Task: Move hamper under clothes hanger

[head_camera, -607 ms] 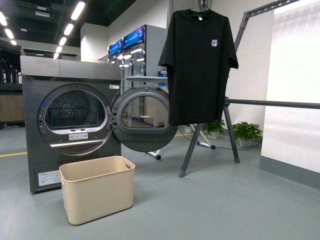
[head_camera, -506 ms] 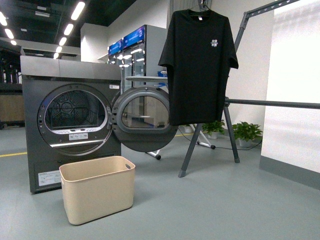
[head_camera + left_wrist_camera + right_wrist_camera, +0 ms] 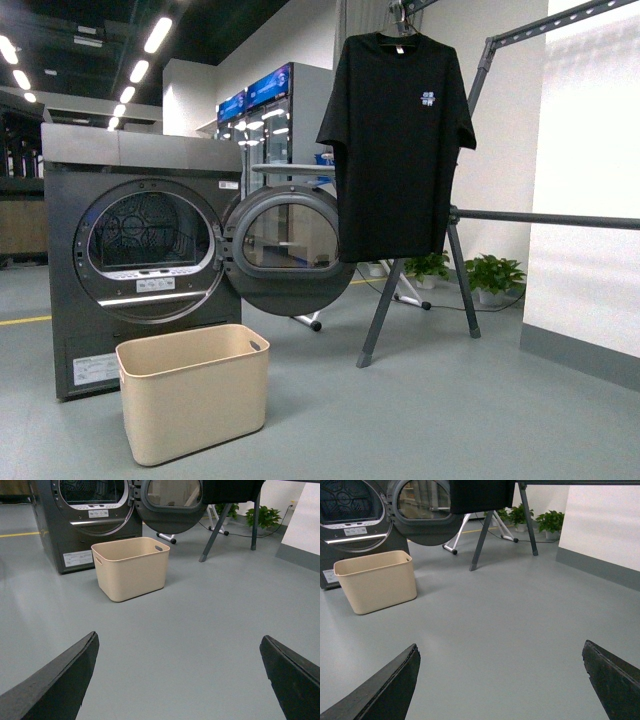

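The beige hamper stands empty on the grey floor, right in front of the dryer and to the left of the clothes hanger. The hanger's slanted legs and long bar rise at the right, with a black T-shirt hanging from its top. The left wrist view has the hamper well ahead of my open left gripper. My right gripper is open too, with the hamper far off to one side. Neither gripper touches anything.
A grey dryer stands behind the hamper with its round door swung open toward the hanger's legs. Potted plants and a cable lie by the far wall. A white partition bounds the right side.
The front view has shifted slightly: the dryer, hamper and T-shirt all sit a little lower and nearer in the picture. The hamper keeps its place by the dryer.
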Robot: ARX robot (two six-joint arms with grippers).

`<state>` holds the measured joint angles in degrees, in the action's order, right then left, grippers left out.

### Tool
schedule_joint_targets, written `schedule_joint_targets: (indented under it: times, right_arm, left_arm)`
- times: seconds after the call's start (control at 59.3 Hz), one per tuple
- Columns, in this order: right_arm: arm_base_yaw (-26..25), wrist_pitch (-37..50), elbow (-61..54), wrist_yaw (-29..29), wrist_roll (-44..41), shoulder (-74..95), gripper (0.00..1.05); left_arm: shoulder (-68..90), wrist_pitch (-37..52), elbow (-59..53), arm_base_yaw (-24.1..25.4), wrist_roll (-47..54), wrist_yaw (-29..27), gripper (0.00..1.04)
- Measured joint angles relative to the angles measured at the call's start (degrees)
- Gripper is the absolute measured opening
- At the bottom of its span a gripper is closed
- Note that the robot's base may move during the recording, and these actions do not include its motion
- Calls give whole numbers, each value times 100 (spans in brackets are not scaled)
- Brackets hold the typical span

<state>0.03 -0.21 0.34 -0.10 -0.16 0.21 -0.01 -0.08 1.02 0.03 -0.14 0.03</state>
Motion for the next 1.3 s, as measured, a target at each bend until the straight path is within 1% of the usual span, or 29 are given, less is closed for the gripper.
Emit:
schedule_joint_targets:
  times: [1.299]
  right_arm:
    - [-2,-2,0,2,-2,0,97]
  left_arm:
    - [2,0,0,0,0,4,98]
